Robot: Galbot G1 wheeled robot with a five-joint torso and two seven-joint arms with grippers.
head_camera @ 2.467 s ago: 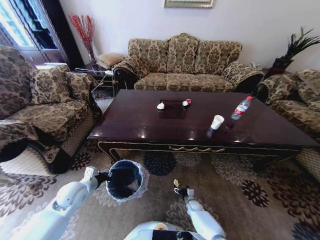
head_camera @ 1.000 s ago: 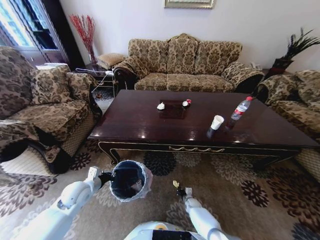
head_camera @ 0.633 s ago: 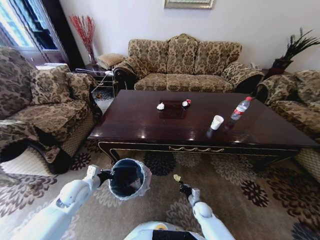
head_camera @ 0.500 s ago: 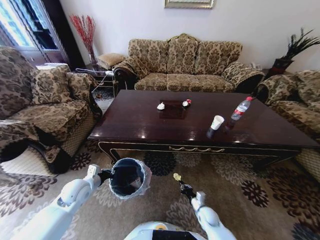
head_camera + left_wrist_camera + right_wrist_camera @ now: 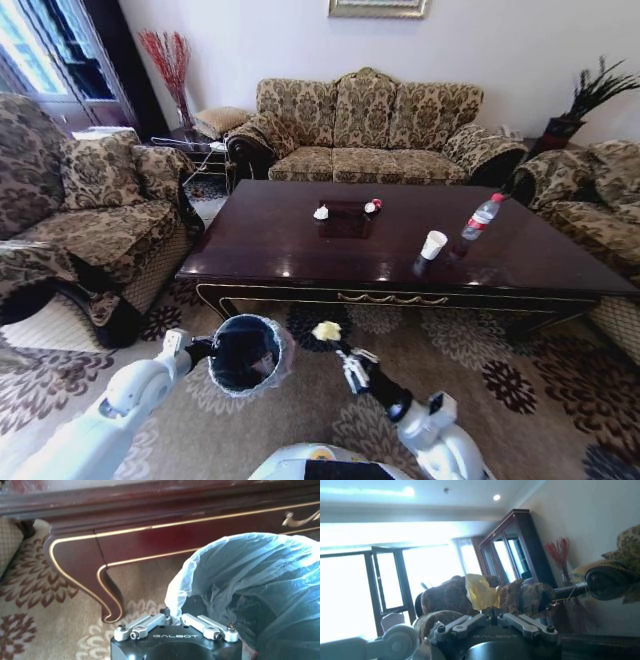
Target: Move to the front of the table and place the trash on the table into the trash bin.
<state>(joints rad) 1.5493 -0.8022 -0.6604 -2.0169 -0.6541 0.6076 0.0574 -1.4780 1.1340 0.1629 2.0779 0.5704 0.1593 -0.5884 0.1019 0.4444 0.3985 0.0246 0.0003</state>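
The dark glossy table (image 5: 280, 250) stands ahead with trash on it: a crumpled white paper (image 5: 321, 212), a red-and-white scrap (image 5: 372, 206), a white paper cup (image 5: 434, 244) and a red-capped bottle (image 5: 482, 217). My left gripper (image 5: 203, 350) is shut on the bag-lined rim of the black trash bin (image 5: 245, 353), held above the carpet. The left wrist view shows that gripper (image 5: 173, 620) pinching the whitish bag (image 5: 235, 566) beside the table's gilt edge (image 5: 150, 525). My right gripper (image 5: 341, 352) is shut on a yellowish bit (image 5: 326, 331) just right of the bin; the right wrist view shows the bit (image 5: 481, 590) in that gripper (image 5: 492, 617).
Patterned sofas ring the table: one behind (image 5: 365, 125), one left (image 5: 90, 220), one right (image 5: 600, 210). A small dark tray (image 5: 346, 220) lies mid-table. Floral carpet (image 5: 500, 380) lies between me and the table's front edge.
My right arm has stretched forward and left, carrying the yellowish bit up close to the bin's rim. The bin in my left gripper has shifted slightly left.
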